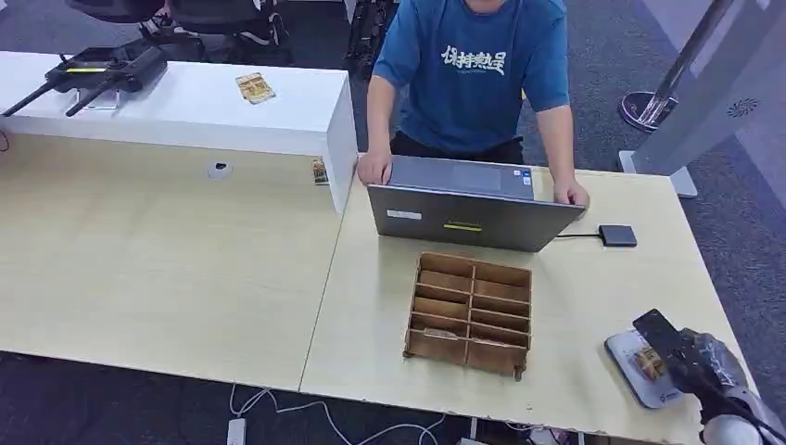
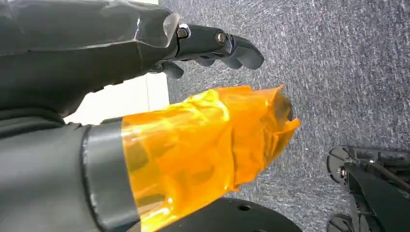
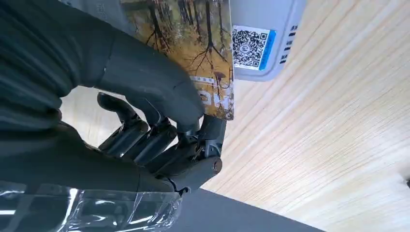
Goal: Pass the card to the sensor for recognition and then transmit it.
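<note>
Head view: our right hand (image 1: 688, 357) sits at the table's (image 1: 167, 269) near right corner, over the sensor (image 1: 634, 375), a flat grey pad with a blue sticker on its far edge; the card (image 1: 650, 359) shows as a small brown-gold patch between hand and pad; its long axis can't be read here; a wooden box (image 1: 471, 313) of open compartments stands mid-table, well apart from the sensor; behind it a grey laptop (image 1: 468, 206) with a yellow strip label, a person (image 1: 471, 79) in a blue tee with white print resting both hands on it; a small dark hub (image 1: 617, 235) is cabled to the laptop.

Left wrist view: our left hand (image 2: 145, 96) hangs over grey carpet, holding nothing; thumb wrapped in orange tape, dark fingers (image 2: 220, 43) gently curled and apart.

Right wrist view: right hand pinches the card (image 3: 191, 48) between thumb and fingers (image 3: 159, 145); card face is a photo of bare trees in autumn yellows, pale lettering near the held end, not legible; its long axis runs from the fingers toward the sensor (image 3: 270, 29), far end lying over the pad; whether it touches we can't tell; the sensor carries a QR code on a blue-edged sticker, plus small unreadable print along its rim.
</note>
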Tool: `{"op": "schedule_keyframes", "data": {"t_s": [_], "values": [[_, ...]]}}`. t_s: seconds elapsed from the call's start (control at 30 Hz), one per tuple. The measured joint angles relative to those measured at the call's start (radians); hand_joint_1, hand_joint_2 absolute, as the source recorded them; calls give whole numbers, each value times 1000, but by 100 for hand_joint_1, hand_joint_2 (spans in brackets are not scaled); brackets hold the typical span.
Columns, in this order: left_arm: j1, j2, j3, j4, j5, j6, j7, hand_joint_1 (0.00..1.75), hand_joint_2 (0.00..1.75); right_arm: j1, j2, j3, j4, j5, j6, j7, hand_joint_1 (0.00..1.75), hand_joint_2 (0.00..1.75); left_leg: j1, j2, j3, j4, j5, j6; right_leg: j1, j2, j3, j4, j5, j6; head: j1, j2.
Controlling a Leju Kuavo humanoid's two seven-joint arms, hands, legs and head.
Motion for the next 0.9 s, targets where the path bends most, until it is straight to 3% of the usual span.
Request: {"op": "schedule_keyframes", "data": {"t_s": [0.23, 0.6, 0.9], "values": [[0, 0, 0, 0, 10, -2, -8, 0, 0, 1, 4, -1, -19, -96, -33, -71, 175, 175, 0, 0, 0, 0, 0, 0, 0, 0, 0, 0, 0, 0, 0, 0], [0, 0, 0, 0, 16, -3, -18, 0, 0, 17, 19, -3, -121, -122, -128, -101, 175, 175, 0, 0, 0, 0, 0, 0, 0, 0, 0, 0, 0, 0, 0, 0], [0, 0, 0, 0, 18, -4, -21, 0, 0, 21, 36, -13, -173, -134, -161, -121, 175, 175, 0, 0, 0, 0, 0, 0, 0, 0, 0, 0, 0, 0, 0, 0]]}}
